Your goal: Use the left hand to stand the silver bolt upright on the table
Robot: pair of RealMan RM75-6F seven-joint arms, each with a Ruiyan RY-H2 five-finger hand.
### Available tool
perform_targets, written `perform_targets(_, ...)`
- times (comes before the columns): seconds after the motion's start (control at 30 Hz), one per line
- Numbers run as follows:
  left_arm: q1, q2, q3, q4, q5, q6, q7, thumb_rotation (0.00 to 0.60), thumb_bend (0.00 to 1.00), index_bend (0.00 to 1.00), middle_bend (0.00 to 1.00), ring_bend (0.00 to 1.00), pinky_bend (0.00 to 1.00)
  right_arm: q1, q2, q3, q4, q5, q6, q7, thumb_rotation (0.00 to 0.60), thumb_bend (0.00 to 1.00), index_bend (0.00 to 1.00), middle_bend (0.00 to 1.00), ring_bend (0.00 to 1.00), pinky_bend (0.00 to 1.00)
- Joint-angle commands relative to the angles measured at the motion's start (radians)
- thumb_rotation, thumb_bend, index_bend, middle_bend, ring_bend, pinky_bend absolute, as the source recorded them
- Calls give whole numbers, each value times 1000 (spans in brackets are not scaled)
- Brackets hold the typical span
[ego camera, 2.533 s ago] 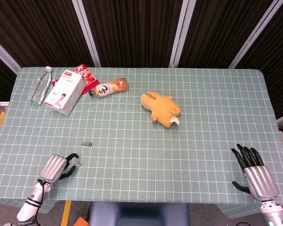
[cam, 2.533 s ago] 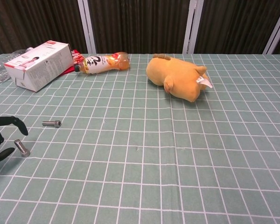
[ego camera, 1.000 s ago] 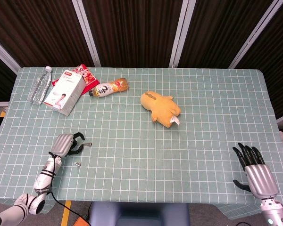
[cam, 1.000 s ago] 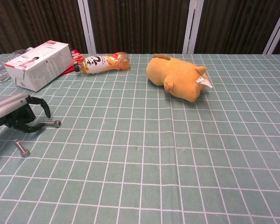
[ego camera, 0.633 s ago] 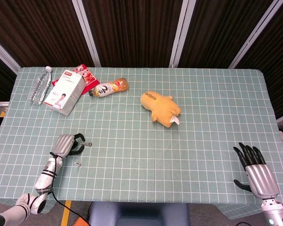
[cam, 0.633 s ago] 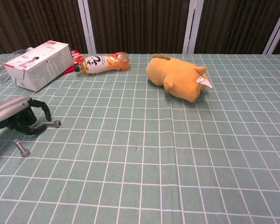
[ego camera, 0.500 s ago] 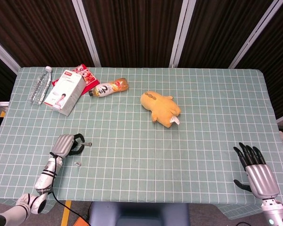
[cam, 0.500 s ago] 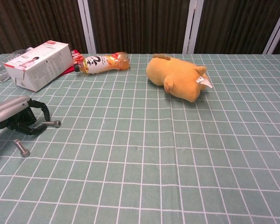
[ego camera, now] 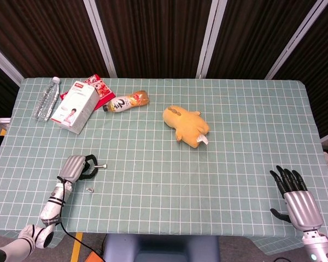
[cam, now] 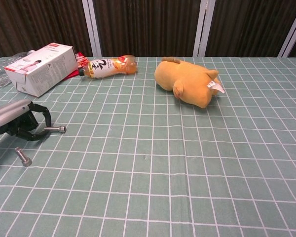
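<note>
Now lifted slightly, left hand [cam: 20, 122] pinches the silver bolt [cam: 55, 129] horizontally

Left hand [cam: 19, 122] closed on silver bolt [cam: 55, 129], lifting.

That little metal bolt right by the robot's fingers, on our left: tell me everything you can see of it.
The bolt is small, slim and silver, of shiny metal by its look, with a wider head at the end pointing away from the left hand. It lies on its side, not upright, on the green checked tablecloth. The dark fingers curl around its near end; whether they actually pinch it is too small to tell. A second, stubbier bolt lies apart, nearer the table's front edge.
</note>
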State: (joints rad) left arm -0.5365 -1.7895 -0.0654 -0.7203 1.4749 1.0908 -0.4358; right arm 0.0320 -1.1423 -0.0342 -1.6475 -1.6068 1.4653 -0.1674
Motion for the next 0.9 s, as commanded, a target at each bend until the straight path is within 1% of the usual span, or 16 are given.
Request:
perform_targets(0.03, 1, 11, -1, -24, 6, 18, 9, 600, 385, 561, 1000, 1000, 1000, 1, 0, 0, 0, 0, -1, 0, 600, 154, 0, 0, 0, 0)
perform_targets(0.33, -3, 34, -9, -93, 7, 40, 44, 600, 386, 561, 1000, 1000, 1000, 0, 4, 0, -1, -2, 2, 5, 600, 154, 0, 0, 0, 0)
perform_targets(0.6, -15, 41, -19, -133, 7, 49, 77, 600, 386, 559, 1000, 1000, 1000, 1, 6, 0, -2, -1, 0, 7, 600, 154, 0, 0, 0, 0)
perform_targets(0.9, -21, 48, -19, -165, 9, 54, 104, 600, 387, 552, 1000, 1000, 1000, 2, 7, 0, -3, 2, -2, 9, 600, 154, 0, 0, 0, 0)
